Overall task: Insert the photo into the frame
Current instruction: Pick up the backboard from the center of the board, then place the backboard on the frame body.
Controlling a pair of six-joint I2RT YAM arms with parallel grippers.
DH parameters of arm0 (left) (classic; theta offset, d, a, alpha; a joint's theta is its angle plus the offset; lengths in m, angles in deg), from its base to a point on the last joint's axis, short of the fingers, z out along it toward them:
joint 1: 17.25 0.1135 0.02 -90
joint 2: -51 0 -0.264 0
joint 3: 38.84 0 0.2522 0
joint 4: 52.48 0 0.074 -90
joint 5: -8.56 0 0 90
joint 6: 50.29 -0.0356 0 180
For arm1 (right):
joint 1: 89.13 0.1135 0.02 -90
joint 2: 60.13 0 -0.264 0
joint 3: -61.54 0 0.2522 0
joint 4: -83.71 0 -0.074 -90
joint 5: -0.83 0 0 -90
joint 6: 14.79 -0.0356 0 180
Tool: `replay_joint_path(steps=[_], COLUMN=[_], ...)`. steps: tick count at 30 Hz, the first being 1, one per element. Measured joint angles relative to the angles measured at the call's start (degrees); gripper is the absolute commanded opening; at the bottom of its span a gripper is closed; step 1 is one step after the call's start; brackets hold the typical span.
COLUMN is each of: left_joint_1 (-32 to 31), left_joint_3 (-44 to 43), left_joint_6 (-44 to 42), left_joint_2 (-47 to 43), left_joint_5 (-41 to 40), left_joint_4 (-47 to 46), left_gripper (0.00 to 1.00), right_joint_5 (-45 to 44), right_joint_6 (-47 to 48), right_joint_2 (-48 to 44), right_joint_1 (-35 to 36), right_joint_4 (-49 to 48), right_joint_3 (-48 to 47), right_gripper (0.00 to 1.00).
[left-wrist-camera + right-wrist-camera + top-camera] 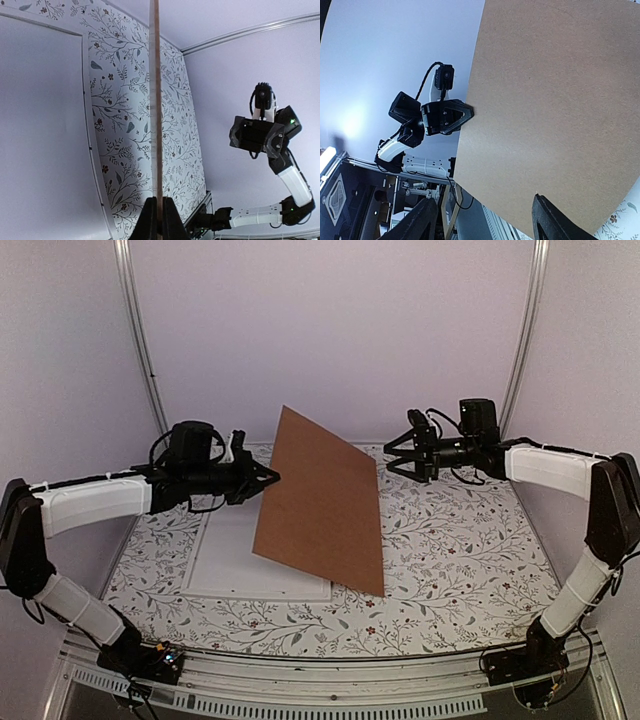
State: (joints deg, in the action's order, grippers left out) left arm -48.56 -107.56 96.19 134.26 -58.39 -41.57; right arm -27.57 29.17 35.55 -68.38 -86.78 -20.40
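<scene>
On floral table (pixel 450 540), white frame (pixel 228 562) lies flat; left claw (pixel 273 478) pinches brown board (pixel 325 495); right claw (pixel 390 458) agape.

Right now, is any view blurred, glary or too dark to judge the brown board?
Top external: even light, sharp, brown board clear. Left wrist: board edge-on, a thin strip; left pincer dark and soft. Right wrist: board fills the view, right pincer blurred, bright wall patch at left.

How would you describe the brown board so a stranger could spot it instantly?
On the floral-patterned table, look to the middle. There a large brown backing board slants upward, its left edge pinched by the left end effector. It is the only brown, raised sheet; the white frame below it lies flat.
</scene>
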Motion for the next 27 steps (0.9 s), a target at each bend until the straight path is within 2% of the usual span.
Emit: replay_joint_path(steps=[7,16,22,27], left_joint_1=[9.6,25.03,31.67,33.51], left_joint_3=[5.35,6.67,7.1,7.74], left_joint_6=[1.31,-6.45,-12.39,-14.62], left_joint_2=[-8.04,-20.0,-20.48,-19.26], left_joint_5=[9.2,18.67,23.06,26.32], left_joint_4=[-1.88,9.38,16.96,18.21], left_gripper=[0.0,0.0,0.0,0.0], right_joint_5=[-0.37,-0.7,-1.03,-1.07], right_joint_6=[2.23,3.54,3.87,3.98], right_joint_2=[-1.55,-1.55,-1.55,-1.42], right_joint_1=[-1.33,-1.33,-1.33,-1.33], right_joint_4=[1.84,3.41,3.41,3.41], right_joint_3=[0.22,1.18,1.46,1.9], right_gripper=[0.69,0.68,0.68,0.68])
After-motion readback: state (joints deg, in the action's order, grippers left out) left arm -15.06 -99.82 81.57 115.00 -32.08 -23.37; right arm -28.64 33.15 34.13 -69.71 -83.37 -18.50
